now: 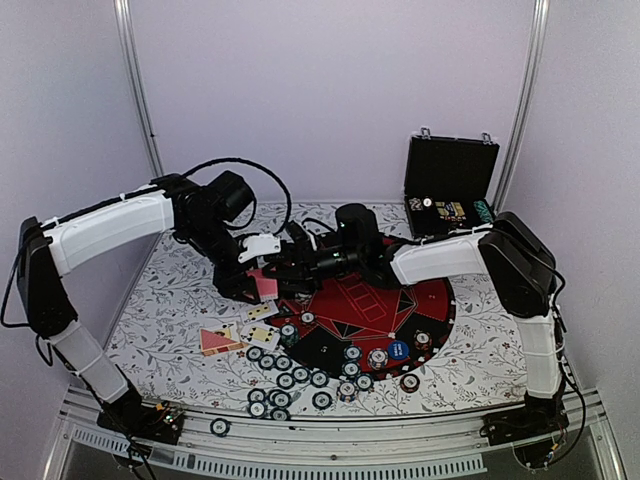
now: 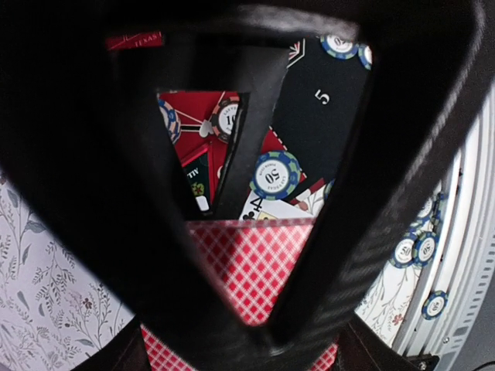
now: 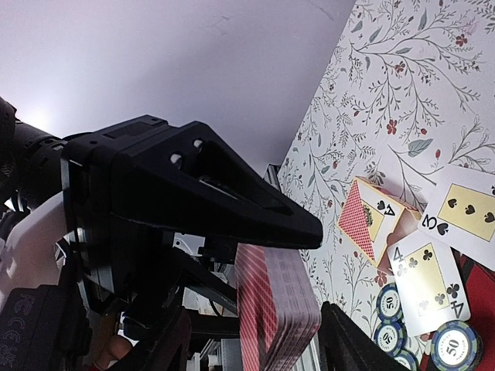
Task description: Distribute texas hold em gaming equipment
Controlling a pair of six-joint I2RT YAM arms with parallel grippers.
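Pink-red-backed playing-card stack (image 1: pixel 266 287), pinched in the left fingers (image 3: pixel 232 209) with the right fingers (image 3: pixel 352 340) spread either side, hangs at the 9 o'clock rim of the round red-and-black mat (image 1: pixel 380 300). Loose white-faced cards (image 1: pixel 260 336) lie at the stack's 7 o'clock; striped-edge poker chips (image 1: pixel 301 374) crowd the mat's 7 o'clock.

A round mat (image 1: pixel 372 300) lies on the table (image 1: pixel 170 300), right of centre. Behind it, at the far right edge, an open case (image 1: pixel 450 185) stands with its lid upright. Above the mat's left edge the left gripper (image 1: pixel 245 282) and right gripper (image 1: pixel 292 268) meet, with a deck of cards (image 1: pixel 266 287) between them. Loose cards (image 1: pixel 262 335) lie on the table just left of the mat, and another card (image 1: pixel 218 341) lies further left. Chips (image 1: pixel 290 375) cluster along the mat's near edge, some on it, some on the table. One chip (image 1: pixel 219 427) lies apart at the table's front edge.
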